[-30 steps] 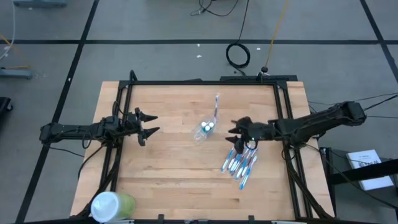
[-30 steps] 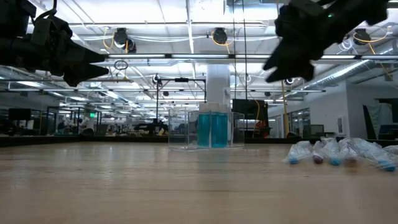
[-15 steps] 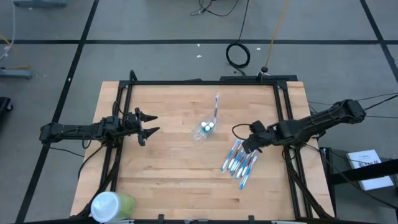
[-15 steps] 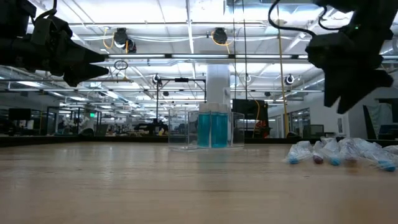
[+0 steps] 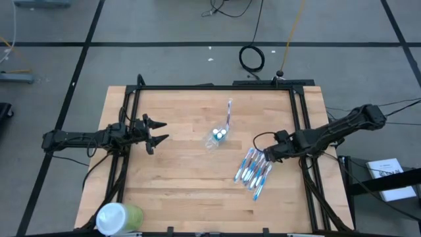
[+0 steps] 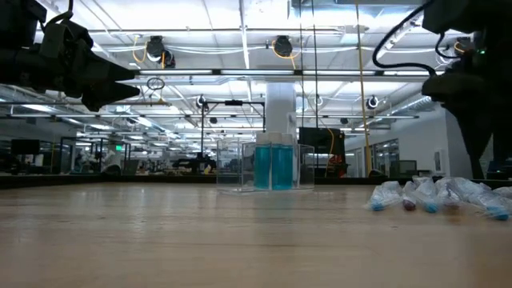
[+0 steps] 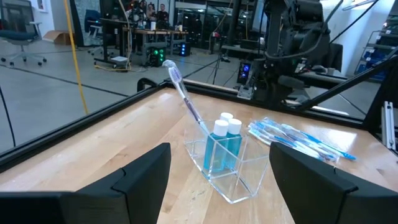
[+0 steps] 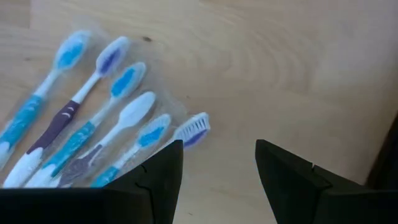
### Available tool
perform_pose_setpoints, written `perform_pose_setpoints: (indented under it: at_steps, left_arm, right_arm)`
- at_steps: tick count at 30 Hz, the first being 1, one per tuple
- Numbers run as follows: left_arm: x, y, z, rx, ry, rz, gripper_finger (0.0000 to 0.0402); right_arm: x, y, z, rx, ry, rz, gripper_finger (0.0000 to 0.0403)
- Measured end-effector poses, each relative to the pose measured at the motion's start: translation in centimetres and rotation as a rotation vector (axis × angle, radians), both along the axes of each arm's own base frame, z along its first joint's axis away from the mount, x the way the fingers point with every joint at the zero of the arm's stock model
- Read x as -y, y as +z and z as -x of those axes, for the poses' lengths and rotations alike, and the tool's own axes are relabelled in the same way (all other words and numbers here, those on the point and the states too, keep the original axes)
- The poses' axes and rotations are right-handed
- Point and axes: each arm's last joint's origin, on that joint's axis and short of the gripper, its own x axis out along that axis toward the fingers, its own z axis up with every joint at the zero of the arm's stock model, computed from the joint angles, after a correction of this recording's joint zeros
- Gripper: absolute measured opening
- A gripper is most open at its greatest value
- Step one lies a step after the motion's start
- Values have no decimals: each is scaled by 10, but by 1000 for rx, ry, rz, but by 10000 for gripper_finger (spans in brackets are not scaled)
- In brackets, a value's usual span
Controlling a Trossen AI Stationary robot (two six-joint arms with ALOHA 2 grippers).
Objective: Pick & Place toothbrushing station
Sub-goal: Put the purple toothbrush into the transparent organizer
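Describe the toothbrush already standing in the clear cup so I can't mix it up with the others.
On the wooden table, find the clear cup near the middle, holding three white-capped tubes. The toothbrush in the cup leans out of it toward the far edge. Unlike the toothbrush pile lying flat under the right gripper, it stands alone, propped.
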Motion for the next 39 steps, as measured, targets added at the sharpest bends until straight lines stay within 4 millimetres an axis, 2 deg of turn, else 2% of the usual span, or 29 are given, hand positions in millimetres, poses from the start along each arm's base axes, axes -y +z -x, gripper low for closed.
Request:
perform_pose_setpoints:
  at_steps: [8, 17, 27, 39]
  left_arm:
    - [0, 0, 0, 0, 0, 0, 283]
    - [0, 0, 0, 0, 0, 0, 283]
    - [0, 0, 0, 0, 0, 0, 283]
    - [0, 0, 0, -1, 0, 0, 283]
  right_arm:
    - [-3, -26, -2, 88, 1, -27, 196]
    - [-1, -48, 5, 104, -21, -37, 196]
    - [1, -51, 10, 76, -22, -22, 196]
    - [-2, -50, 5, 131, -28, -85, 196]
